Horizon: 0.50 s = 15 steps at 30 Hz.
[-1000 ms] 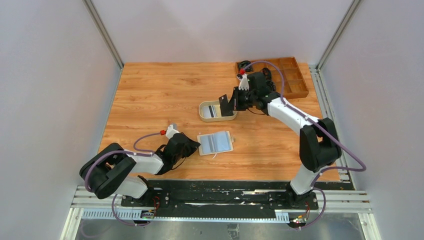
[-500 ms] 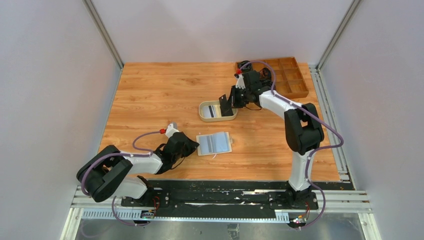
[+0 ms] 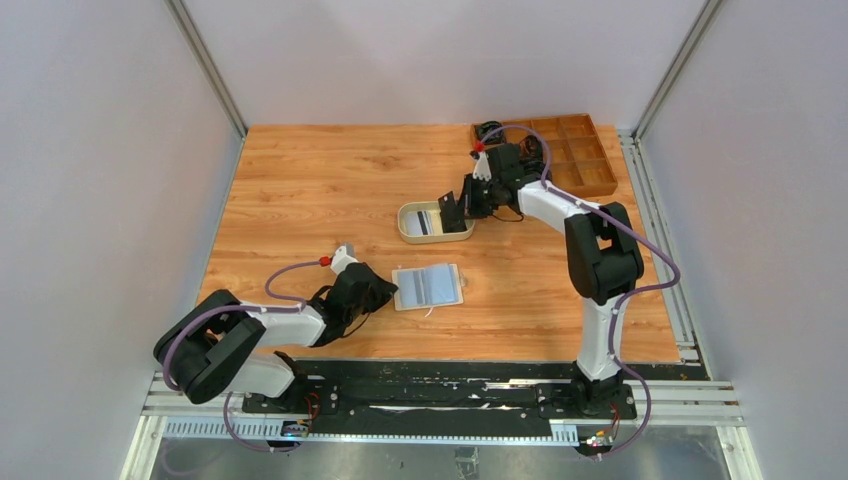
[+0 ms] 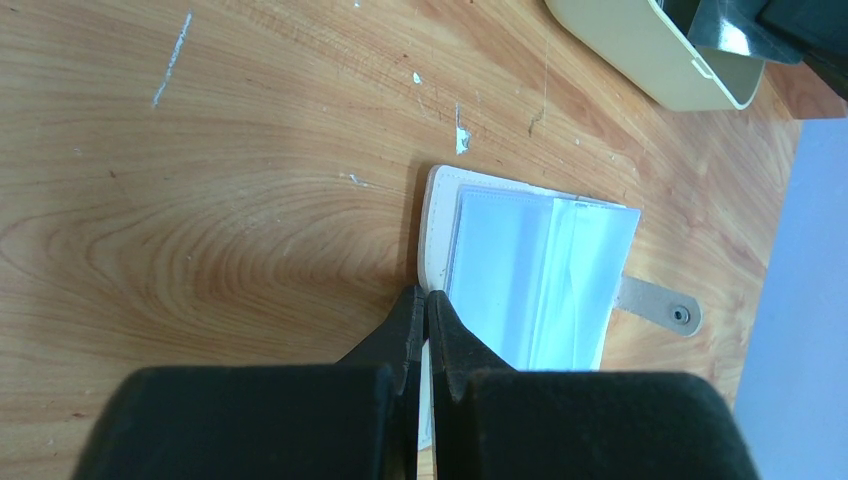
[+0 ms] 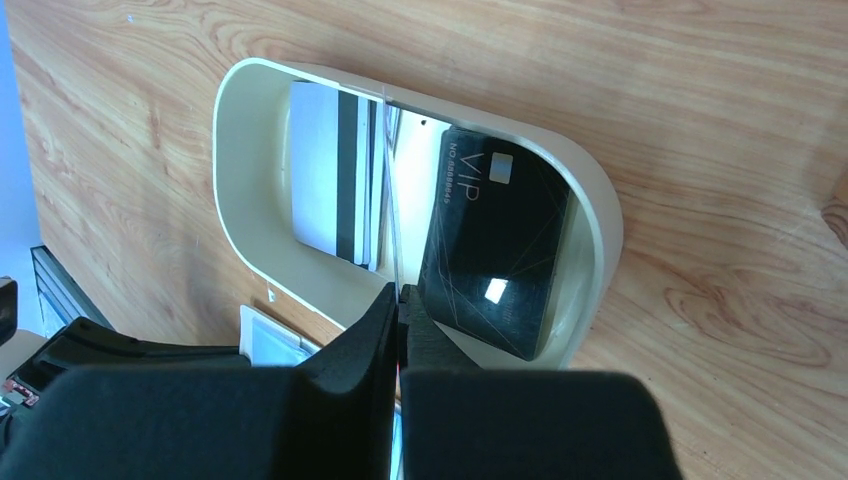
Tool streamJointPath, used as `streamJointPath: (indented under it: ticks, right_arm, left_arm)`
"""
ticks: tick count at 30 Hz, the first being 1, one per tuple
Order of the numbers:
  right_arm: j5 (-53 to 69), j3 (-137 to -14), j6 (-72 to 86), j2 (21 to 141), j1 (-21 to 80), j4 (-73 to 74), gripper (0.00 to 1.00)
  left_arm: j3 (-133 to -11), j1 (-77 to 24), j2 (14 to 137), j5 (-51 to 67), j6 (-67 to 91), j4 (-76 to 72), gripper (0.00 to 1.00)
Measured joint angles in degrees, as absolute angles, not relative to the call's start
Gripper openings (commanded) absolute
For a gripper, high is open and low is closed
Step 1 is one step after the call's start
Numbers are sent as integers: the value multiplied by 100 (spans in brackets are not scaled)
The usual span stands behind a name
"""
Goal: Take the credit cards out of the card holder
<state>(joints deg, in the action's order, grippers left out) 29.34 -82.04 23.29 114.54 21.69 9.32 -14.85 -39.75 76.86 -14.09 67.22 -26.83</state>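
The card holder (image 3: 430,286) lies open on the table, pale blue inside, with its snap tab (image 4: 655,303) pointing right. My left gripper (image 3: 390,290) is shut on the holder's cream left edge (image 4: 437,230); the fingertips (image 4: 425,293) pinch the rim. My right gripper (image 3: 458,208) hangs over the right end of the oval beige tray (image 3: 405,228). In the right wrist view it (image 5: 398,292) is shut on a thin card seen edge-on (image 5: 390,190). A white striped card (image 5: 330,185) lies in the tray. A black VIP card (image 5: 495,255) leans against the tray's end wall.
A brown wooden compartment box (image 3: 575,150) stands at the back right, behind the right arm. The tray (image 4: 640,45) sits just beyond the card holder. Grey walls and metal posts enclose the table on three sides.
The right arm's elbow has swung in and its gripper has shifted slightly left over the tray's right end. The left gripper and the card holder have not moved.
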Motion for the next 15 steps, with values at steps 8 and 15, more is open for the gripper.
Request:
streamJointPath:
  ticks: [8,15]
  right_arm:
    - [2950,-8020,2316,11448,2126,913,0]
    - [2891,-7846,2287,11384,2115,956,1]
  left_arm:
    - [-1522,-3953,7730,-1391,6722,-2683,0]
    - [-1522,-3951,7730,-1387,6722,-2683,0]
